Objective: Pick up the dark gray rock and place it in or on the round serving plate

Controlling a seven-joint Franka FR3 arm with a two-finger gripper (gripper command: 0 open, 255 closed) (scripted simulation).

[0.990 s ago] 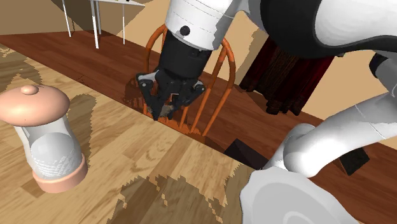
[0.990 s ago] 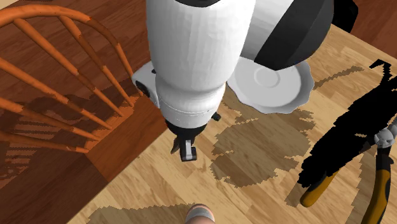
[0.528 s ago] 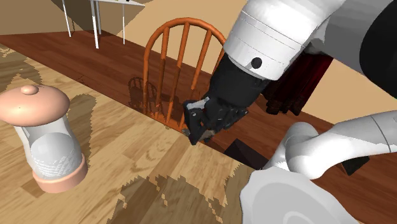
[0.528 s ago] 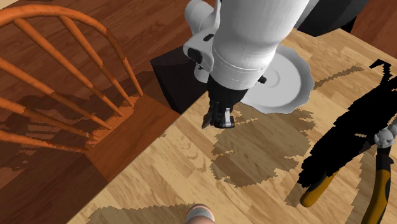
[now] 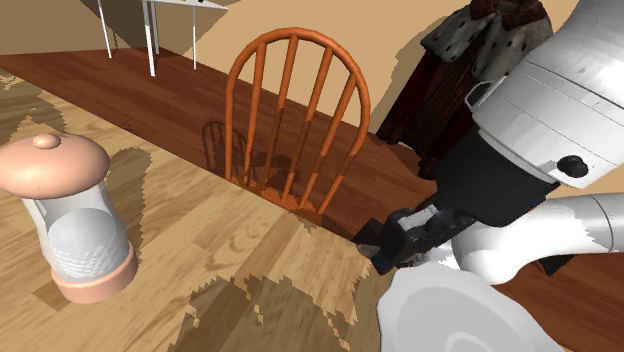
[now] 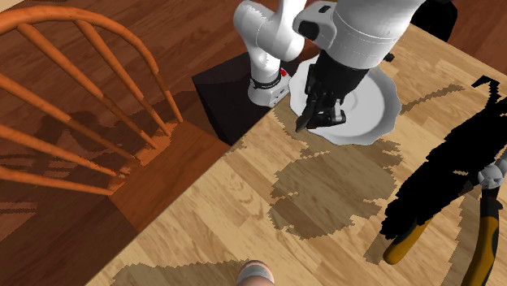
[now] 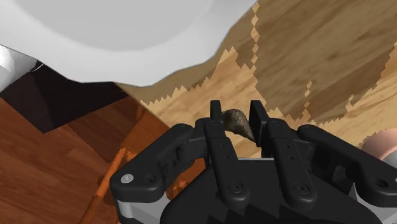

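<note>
A small brown-grey rock (image 7: 238, 123) sits clasped between my black fingers (image 7: 215, 113), and my gripper (image 7: 236, 112) is shut on it. The white round plate (image 7: 121, 32) with its wavy rim lies just beyond the fingertips on the wooden table. From the second exterior view, my gripper (image 6: 313, 120) hangs over that plate's (image 6: 370, 101) edge nearest the chair, a little above it. In the shoulder view my gripper (image 5: 393, 248) hovers at the table's far edge, just above the plate (image 5: 450, 318).
An orange spindle-back chair (image 5: 297, 110) stands off the table's far edge. A pink-capped glass jar (image 5: 75, 215) stands at the shoulder view's left. Black pliers with yellow handles (image 6: 486, 223) lie at the second exterior view's right. A dark box (image 6: 223, 97) sits on the floor by the plate.
The arm has swung from beside the chair along the table edge to the plate, with the rock still between the fingers. The jar, chair and plate have not moved.
</note>
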